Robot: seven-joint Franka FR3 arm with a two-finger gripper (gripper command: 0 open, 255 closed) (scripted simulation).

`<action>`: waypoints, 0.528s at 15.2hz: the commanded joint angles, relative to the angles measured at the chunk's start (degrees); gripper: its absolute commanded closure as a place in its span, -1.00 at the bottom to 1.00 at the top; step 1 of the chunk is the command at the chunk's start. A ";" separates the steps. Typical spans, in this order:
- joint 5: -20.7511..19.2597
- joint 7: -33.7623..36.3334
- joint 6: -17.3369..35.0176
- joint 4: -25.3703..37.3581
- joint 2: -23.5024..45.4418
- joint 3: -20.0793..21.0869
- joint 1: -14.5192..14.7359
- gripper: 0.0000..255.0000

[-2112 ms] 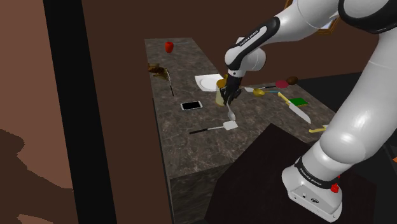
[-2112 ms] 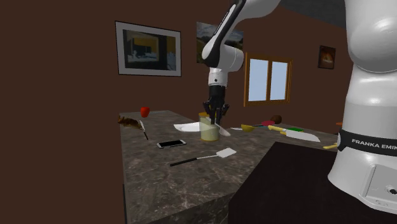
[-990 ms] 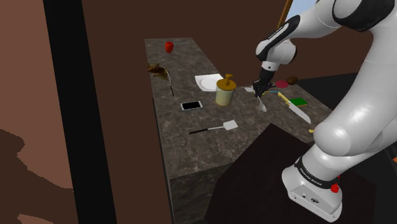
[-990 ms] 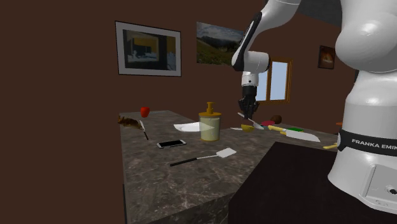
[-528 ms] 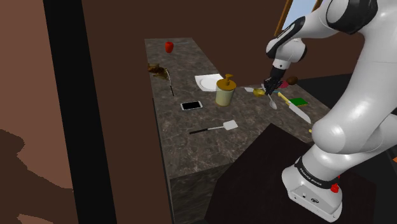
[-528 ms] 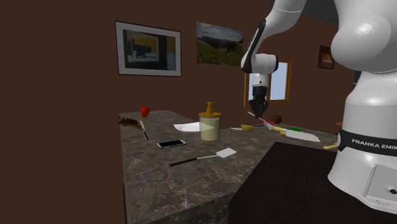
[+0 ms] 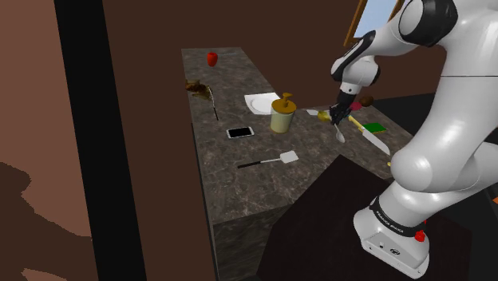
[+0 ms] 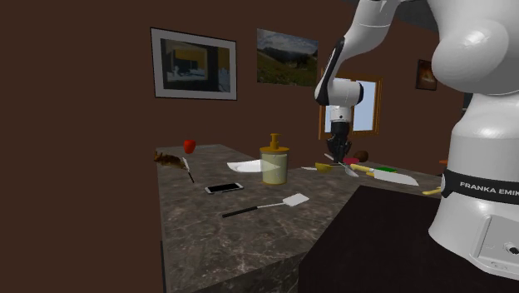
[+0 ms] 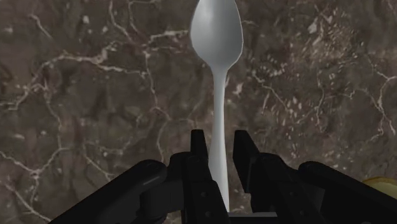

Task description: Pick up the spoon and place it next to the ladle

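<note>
Spoon (image 9: 217,38) clasped by gripper (image 9: 219,139), handle end hidden, ladle (image 7: 324,115) apparently close beside.

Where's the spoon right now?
The spoon is clasped in the gripper, bowl down over the counter. It is at the shoulder view's right, between the ladle and the knife.

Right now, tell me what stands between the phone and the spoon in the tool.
The yellow pump bottle stands on the counter between phone and spoon, in the shoulder view.
</note>
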 commanded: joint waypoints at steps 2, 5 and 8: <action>0.79 -0.61 1.76 0.07 1.89 0.45 -0.29 1.00; 1.55 -1.20 3.39 0.30 3.82 0.92 -0.61 1.00; 2.29 -1.78 4.96 0.65 5.80 1.43 -0.96 1.00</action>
